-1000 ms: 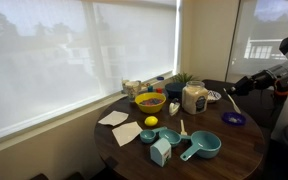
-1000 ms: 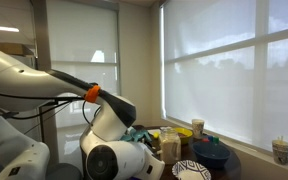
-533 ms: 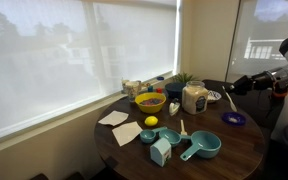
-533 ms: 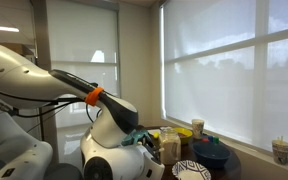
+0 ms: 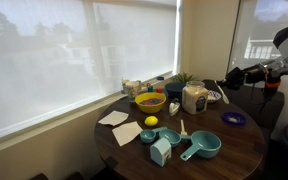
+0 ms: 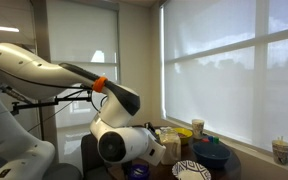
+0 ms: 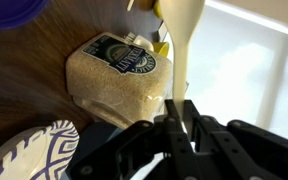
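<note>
Dark, shiny wood makes our tabletop (image 7: 24, 70). Closest, we see the end effector (image 7: 180, 118) clenched on a smooth, pale, flat spoon (image 7: 181, 40), so picking it up looks done; it is not set down yet. Farther down sit a clear jar (image 7: 114, 85) of sandy grains and a stripy round plate (image 7: 29, 150).

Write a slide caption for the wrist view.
Gripper shut on a cream utensil, above a grain-filled container and a patterned plate on a dark wooden table.
</note>
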`<action>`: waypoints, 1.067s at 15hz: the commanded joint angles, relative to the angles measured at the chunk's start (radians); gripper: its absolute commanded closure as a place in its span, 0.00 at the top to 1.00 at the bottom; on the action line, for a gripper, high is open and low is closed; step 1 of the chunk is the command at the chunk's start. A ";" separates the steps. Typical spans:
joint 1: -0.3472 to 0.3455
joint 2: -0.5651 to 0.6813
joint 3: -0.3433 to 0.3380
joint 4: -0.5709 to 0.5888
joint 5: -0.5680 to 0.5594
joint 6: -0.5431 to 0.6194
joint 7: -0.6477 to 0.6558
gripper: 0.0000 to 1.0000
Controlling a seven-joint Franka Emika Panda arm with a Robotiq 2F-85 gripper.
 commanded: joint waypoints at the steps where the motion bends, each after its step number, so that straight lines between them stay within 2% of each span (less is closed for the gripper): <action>1: -0.023 -0.010 0.131 0.017 -0.022 0.123 0.179 0.03; 7: 0.027 -0.004 0.254 0.031 -0.089 0.241 0.495 0.03; 9: 0.033 -0.002 0.298 0.026 -0.150 0.323 0.582 0.03; 12: 0.054 0.003 0.328 0.018 -0.255 0.371 0.725 0.03; 13: 0.064 0.002 0.330 0.018 -0.285 0.380 0.739 0.03; 14: 0.085 0.001 0.282 0.017 -0.246 0.358 0.676 0.12; 16: 0.096 0.001 0.290 0.016 -0.275 0.374 0.710 0.12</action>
